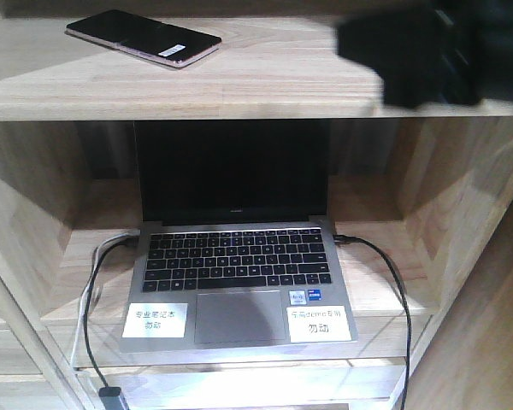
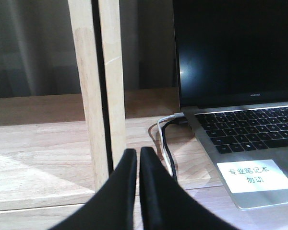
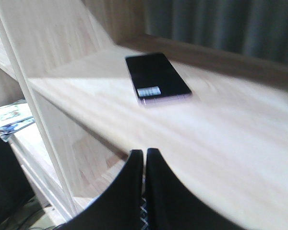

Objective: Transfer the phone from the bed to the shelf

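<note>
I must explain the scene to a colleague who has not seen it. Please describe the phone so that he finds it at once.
Find the pale wooden shelf unit; an open grey laptop sits in its lower compartment. On the board above, towards the left, lies the thin black glossy phone. Its pinkish rim and small white sticker distinguish it.

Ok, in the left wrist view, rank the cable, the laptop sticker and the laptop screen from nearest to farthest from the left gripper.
1. Cable: just right of the left gripper, beside the shelf upright.
2. Sticker: farther right, on the laptop palm rest.
3. Screen: upper right, at the back of the compartment.
</note>
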